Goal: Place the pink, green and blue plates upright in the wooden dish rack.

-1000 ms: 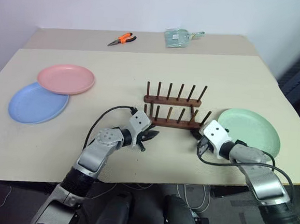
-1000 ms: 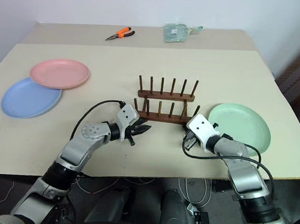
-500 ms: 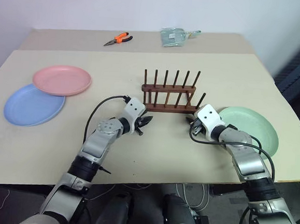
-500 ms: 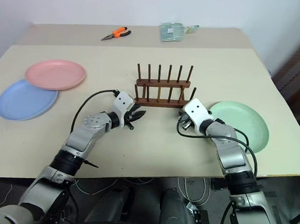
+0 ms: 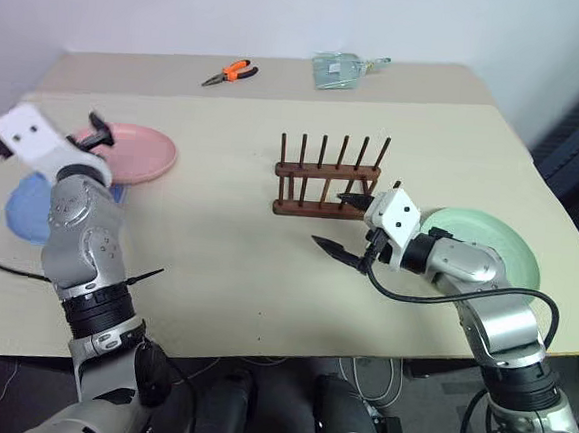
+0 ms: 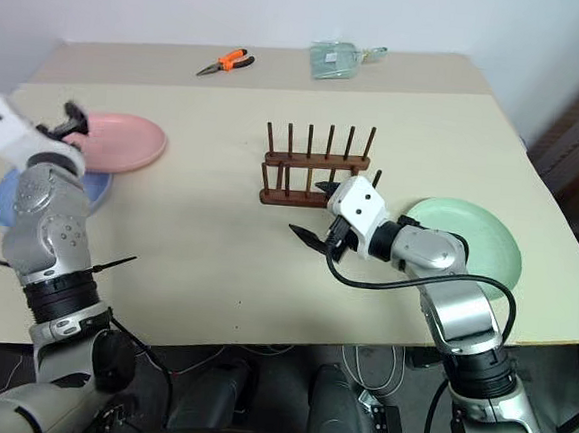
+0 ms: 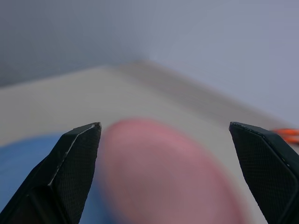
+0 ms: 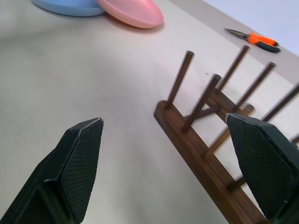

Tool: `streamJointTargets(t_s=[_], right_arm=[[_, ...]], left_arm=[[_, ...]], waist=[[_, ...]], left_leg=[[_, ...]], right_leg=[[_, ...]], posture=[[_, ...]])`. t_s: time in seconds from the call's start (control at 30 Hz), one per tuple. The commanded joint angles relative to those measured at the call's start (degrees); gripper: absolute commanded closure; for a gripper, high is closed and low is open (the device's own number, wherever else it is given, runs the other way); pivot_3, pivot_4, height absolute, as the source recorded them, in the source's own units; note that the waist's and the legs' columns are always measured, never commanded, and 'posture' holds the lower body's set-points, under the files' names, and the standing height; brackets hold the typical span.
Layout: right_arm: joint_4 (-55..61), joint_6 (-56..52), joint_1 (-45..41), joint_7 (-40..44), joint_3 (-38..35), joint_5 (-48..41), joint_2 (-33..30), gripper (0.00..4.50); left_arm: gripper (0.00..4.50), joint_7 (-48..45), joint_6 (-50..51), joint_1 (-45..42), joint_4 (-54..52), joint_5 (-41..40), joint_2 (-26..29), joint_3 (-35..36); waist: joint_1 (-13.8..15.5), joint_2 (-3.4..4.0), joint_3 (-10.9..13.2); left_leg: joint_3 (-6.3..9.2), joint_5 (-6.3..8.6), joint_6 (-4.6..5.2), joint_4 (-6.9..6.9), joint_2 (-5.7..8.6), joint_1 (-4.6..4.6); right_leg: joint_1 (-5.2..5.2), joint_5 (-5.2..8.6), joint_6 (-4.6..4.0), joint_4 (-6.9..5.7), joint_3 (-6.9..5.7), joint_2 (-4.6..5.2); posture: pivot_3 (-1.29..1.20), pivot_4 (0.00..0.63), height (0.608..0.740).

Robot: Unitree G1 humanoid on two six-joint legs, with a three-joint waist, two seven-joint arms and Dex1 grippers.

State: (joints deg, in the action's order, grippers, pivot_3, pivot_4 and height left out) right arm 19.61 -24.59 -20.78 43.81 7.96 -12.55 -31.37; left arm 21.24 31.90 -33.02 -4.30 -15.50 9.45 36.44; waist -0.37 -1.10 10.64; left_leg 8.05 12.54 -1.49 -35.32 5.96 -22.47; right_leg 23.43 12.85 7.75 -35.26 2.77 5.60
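Observation:
The wooden dish rack [image 5: 327,187] stands bare in the middle of the table. Close in front of its right end my right gripper [image 5: 342,223] hovers open, nothing between its fingers [image 8: 70,172]. The green plate [image 5: 498,241] lies flat to the right of the rack, partly behind my right forearm. At the far left the pink plate [image 5: 142,155] rests overlapping the blue plate [image 5: 21,213], which my left arm partly hides. My left gripper [image 5: 98,131] is raised at the pink plate's near-left rim, open and empty; in the left wrist view the pink plate [image 7: 168,177] lies blurred between its fingers [image 7: 70,182].
Orange-handled pliers [image 5: 235,72] and a clear plastic packet [image 5: 341,72] lie on the far part of the table. The table's right edge runs close beyond the green plate. Bare tabletop [image 5: 217,241] spreads between the rack and the left plates.
Both grippers have come away from the rack's ends and opened. My left arm swung far to the left and up, over to the pink plate. My right gripper rose and shifted left.

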Motion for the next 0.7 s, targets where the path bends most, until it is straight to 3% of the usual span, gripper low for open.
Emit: streamJointTargets(t_s=[0.03, 0.3, 0.4, 0.63, 0.7], right_arm=[[0.2, 1.5, -1.5, 0.6, 0.2, -0.5, 0.6, 0.22], [0.5, 1.9, -0.5, -0.1, 0.0, 0.4, 0.6, 0.22], [1.3, 2.1, 0.5, -0.9, 0.0, 0.9, 0.6, 0.18], [2.5, 2.1, 1.9, -2.9, -1.1, 1.4, 0.3, 0.18], [2.7, 1.8, 2.0, -3.3, -1.7, 1.3, 0.2, 0.18]], left_arm=[[0.0, 0.8, 2.8, -2.0, 1.0, -3.6, 1.1, 2.2], [0.0, -1.1, 4.6, -7.4, 14.8, -16.2, 3.9, 11.1], [0.81, -1.8, 3.5, -8.9, 19.9, -17.7, 5.3, 11.2], [4.44, -4.0, 2.4, -10.6, 21.4, -21.3, 5.7, 9.3], [4.48, -5.5, 2.5, -10.6, 20.2, -22.6, 5.4, 8.3]], waist=[[0.2, -0.06, 0.0], [0.2, -0.1, 0.0], [-0.1, -0.12, 0.0], [-0.3, -0.14, 0.0], [-0.3, -0.14, 0.0]], left_leg=[[0.0, 0.0, 0.0, -0.01, 0.01, 0.0], [-0.01, 0.0, -0.01, -0.02, 0.01, 0.0], [-0.01, 0.0, -0.02, -0.02, 0.01, 0.0], [0.0, -0.01, -0.02, -0.01, 0.01, 0.01], [0.0, -0.01, -0.03, -0.01, 0.0, 0.0]], right_leg=[[-0.01, 0.0, 0.0, 0.0, -0.01, 0.0], [0.0, 0.0, 0.01, 0.0, -0.02, 0.0], [-0.01, -0.01, 0.0, -0.01, -0.02, -0.01], [0.01, -0.01, 0.0, -0.02, -0.01, 0.0], [0.01, -0.02, 0.0, -0.03, -0.01, 0.0]], posture=[[0.0, 0.15, 0.74], [0.0, 0.15, 0.74], [0.0, 0.15, 0.74], [0.0, 0.15, 0.74], [0.0, 0.15, 0.74]])
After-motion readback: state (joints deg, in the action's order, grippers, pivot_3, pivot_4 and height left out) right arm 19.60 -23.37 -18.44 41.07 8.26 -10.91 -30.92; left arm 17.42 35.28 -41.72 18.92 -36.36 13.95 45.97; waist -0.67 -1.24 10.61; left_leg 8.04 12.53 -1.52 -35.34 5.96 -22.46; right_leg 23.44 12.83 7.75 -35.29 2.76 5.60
